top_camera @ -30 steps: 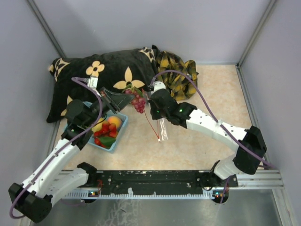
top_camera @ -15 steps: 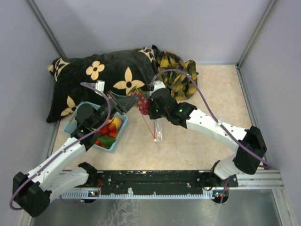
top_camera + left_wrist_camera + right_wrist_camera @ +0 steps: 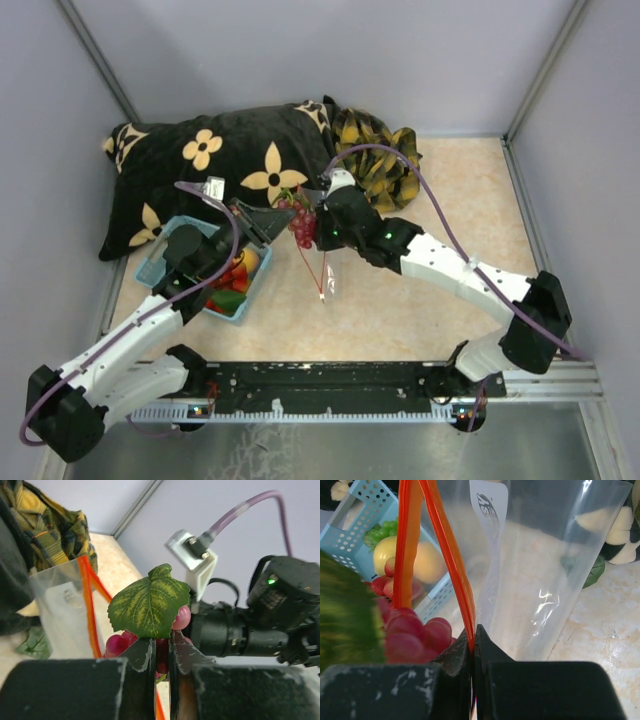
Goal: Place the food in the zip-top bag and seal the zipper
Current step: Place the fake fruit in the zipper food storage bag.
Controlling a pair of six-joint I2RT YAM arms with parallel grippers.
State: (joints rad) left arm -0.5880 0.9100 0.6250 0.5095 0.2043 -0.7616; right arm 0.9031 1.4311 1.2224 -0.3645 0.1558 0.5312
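My left gripper [image 3: 278, 216] is shut on the stem of a bunch of purple grapes [image 3: 301, 224] topped by a green leaf [image 3: 148, 603]. In the left wrist view the stem sits between the jaws of this gripper [image 3: 161, 655]. The grapes hang right beside the mouth of the clear zip-top bag [image 3: 328, 280]. My right gripper [image 3: 473, 640] is shut on the bag's red-orange zipper [image 3: 447, 555] and holds the bag [image 3: 545, 580] up off the table with its mouth gaping. The grapes [image 3: 415, 632] press against the zipper's left side. More food [image 3: 232, 280] lies in the light-blue basket [image 3: 148, 266].
A black pillow with tan flowers [image 3: 200, 165] lies behind the basket. A yellow plaid cloth [image 3: 378, 150] is bunched behind the right gripper. Grey walls close in the left, back and right sides. Both arms crowd the middle of the table.
My left arm has lowered the grapes a little beside the bag's mouth. The hanging bag has swung slightly left. Both grips are unchanged.
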